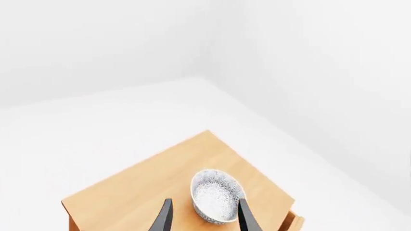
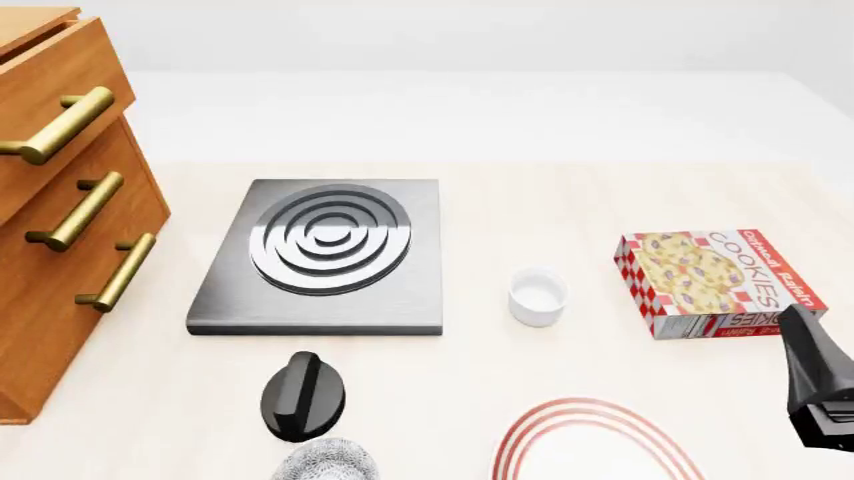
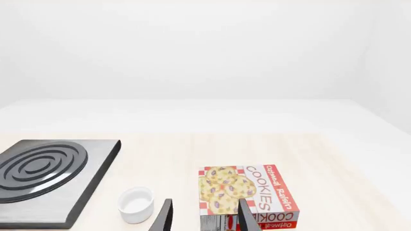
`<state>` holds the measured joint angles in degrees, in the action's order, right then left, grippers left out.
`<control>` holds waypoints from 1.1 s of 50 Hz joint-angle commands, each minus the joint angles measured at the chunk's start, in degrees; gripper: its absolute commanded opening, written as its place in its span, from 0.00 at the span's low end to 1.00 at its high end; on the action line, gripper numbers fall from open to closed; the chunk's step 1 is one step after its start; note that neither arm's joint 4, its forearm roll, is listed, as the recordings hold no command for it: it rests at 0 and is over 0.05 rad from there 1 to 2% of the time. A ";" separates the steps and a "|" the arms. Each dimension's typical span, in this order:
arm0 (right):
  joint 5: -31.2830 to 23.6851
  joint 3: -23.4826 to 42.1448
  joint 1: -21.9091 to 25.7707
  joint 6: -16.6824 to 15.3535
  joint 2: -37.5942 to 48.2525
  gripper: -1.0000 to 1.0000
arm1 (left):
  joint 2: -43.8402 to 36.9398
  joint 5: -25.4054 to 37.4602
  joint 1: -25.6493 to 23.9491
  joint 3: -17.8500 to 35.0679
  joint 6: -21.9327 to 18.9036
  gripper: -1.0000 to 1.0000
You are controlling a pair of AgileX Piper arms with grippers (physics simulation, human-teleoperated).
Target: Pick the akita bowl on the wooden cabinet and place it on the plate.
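The speckled akita bowl (image 1: 217, 195) rests below my left gripper (image 1: 204, 201), which is open, with one finger (image 1: 246, 216) lying over its rim. Right below it is the top of the wooden cabinet (image 1: 141, 187). In the front view only another bowl's upper edge (image 2: 327, 465) shows at the bottom border, just under the stove's black knob (image 2: 304, 395). The cabinet (image 2: 54, 250) stands at the far left. The red-ringed plate (image 2: 601, 410) lies to the right of the bowl, cut by the frame's bottom. My right gripper (image 2: 807, 370) (image 3: 204, 201) is open and holds nothing.
A grey stove slab (image 2: 320, 255) (image 3: 45, 173) with silver rings lies beside the cabinet. A small white cup (image 2: 537, 297) (image 3: 136, 204) stands to its right. A cookie box (image 2: 707, 280) (image 3: 247, 195) lies just beyond the right gripper. Brass handles (image 2: 80, 210) jut from the drawers.
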<state>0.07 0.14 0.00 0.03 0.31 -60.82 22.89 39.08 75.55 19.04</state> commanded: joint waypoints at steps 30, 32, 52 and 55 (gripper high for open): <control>0.00 0.00 0.01 -0.01 0.00 1.00 | -8.43 -3.22 -1.58 -0.31 3.77 1.00; 0.00 0.00 0.01 0.00 0.00 1.00 | -8.59 -3.35 -1.58 -0.23 3.65 1.00; 0.00 0.00 0.00 -0.01 0.00 1.00 | -10.93 -4.26 -2.00 0.04 4.83 1.00; 0.00 0.00 0.00 -0.01 -0.01 1.00 | -11.25 -4.51 -2.01 -0.08 4.99 1.00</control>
<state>0.07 0.14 0.00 0.03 0.31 -70.99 18.96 37.22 75.45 23.65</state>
